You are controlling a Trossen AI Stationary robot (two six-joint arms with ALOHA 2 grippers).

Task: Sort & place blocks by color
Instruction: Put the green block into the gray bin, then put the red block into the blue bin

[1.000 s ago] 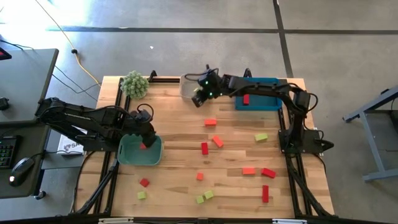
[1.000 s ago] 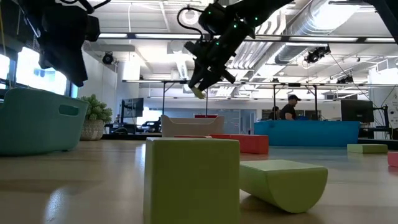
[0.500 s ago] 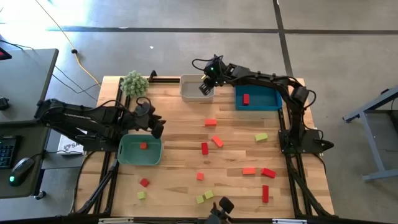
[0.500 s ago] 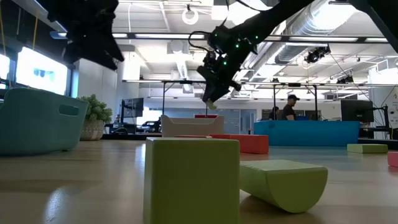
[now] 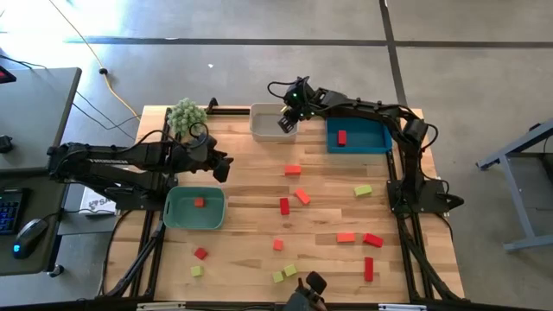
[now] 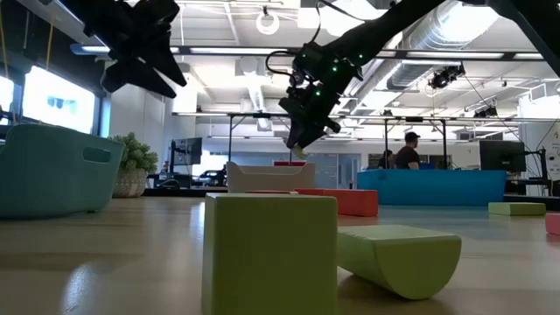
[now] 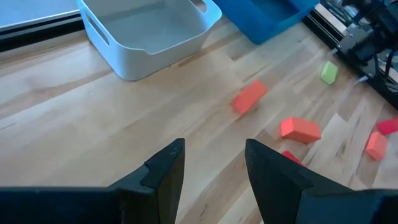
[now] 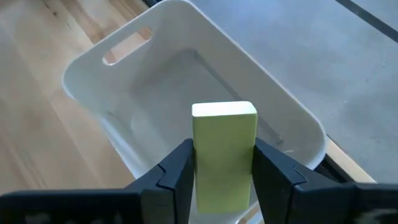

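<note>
- Right wrist view shows the right hand clamped on a yellow-green block, held upright directly over the white tray; the placing suggests that tray is meant for the yellow-greens and that a drop comes next.
- High view puts this hand at upper centre of the frame, above the white tray, with the blue tray just to its right already holding one red block.
- Left hand hovers at left of centre, just above the teal tray in the frame, where a red block lies; its fingers stand parted with nothing between them, as the left wrist view shows, so it looks free for a fresh pick.
- Wrist camera on that arm looks toward an orange block and other loose pieces, likely candidates.
- Remaining blocks lie scattered over the lower and right parts of the worktop: reds, oranges and yellow-greens, well apart from any tray, so the sort appears far from finished.
- Low view has two yellow-green blocks large in the foreground, untouched.
</note>
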